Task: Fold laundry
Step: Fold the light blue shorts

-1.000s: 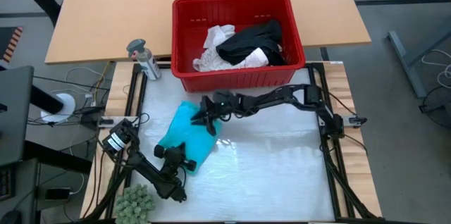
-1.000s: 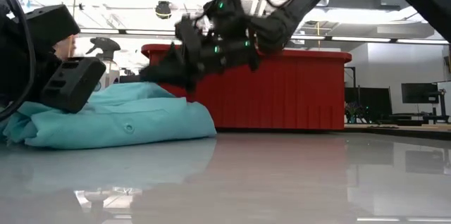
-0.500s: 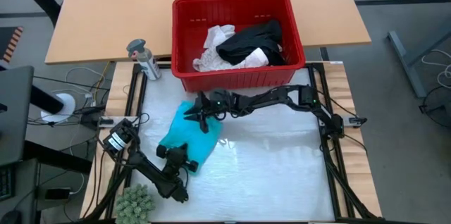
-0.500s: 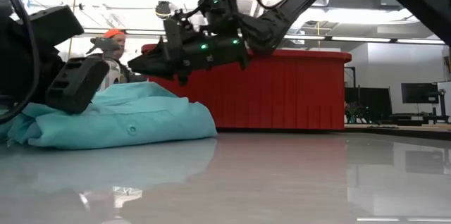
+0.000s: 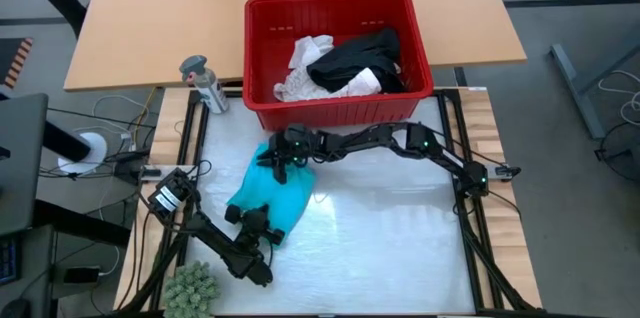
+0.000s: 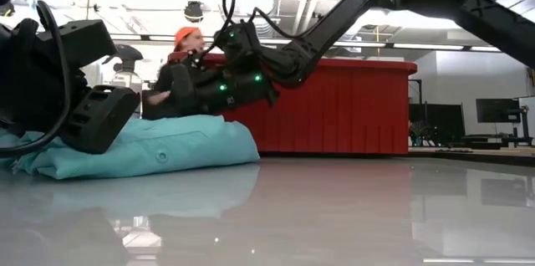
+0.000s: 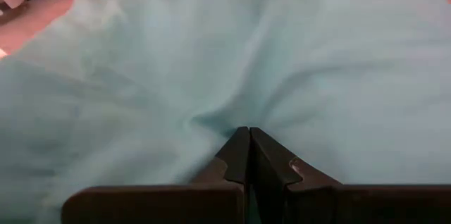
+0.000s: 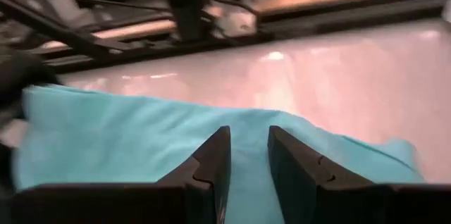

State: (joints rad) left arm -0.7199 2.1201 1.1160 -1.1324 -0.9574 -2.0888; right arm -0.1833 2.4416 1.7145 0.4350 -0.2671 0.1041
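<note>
Overhead: teal garment [image 5: 268,194] bunched on white tabletop [image 5: 390,238], just before red basket [image 5: 338,53]; right hand [image 5: 277,158] above its far edge. Left wrist: left hand [image 7: 248,146] pinched shut on teal cloth. Right wrist: fingers [image 8: 211,160] parted, teal cloth held between them.

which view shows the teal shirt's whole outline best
The high view: it shows the teal garment whole on the table, between both grippers. The low view shows only its side; the wrist views show only close-up patches of cloth.

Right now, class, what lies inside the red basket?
Inside the red basket lie a black garment and white garments. Anything beneath them is covered and cannot be seen.
</note>
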